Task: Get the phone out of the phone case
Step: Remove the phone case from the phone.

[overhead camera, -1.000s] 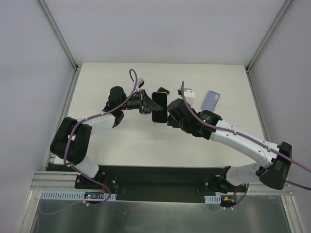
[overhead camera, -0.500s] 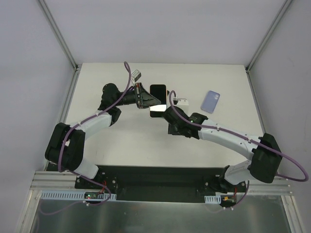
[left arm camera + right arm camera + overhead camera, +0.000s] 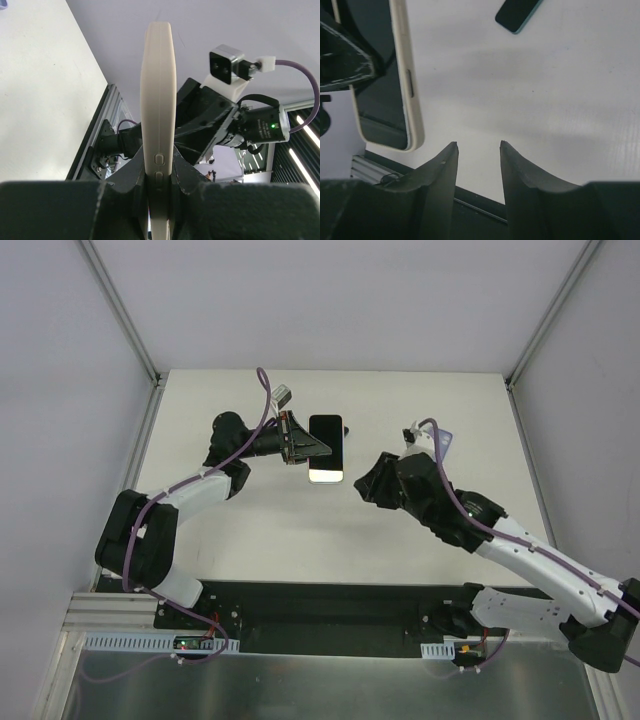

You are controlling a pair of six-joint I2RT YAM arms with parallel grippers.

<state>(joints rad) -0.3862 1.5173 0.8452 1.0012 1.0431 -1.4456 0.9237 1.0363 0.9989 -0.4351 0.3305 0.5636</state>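
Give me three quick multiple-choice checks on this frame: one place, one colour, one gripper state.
1. Where is the phone?
A. lying flat, untouched
B. clamped in the left gripper
C. out of every view

2. What colour is the item behind the right arm in the top view?
A. red
B. green
C. lavender

3. What state is the right gripper in?
A. open, nothing between its fingers
B. shut on the phone
C. shut on the phone case

Key:
1. B. The left wrist view shows the phone edge-on between that gripper's fingers.
2. C. A pale purple corner of the item shows behind the right arm.
3. A. The right wrist view shows a bare gap between the fingers, with the phone off to one side.
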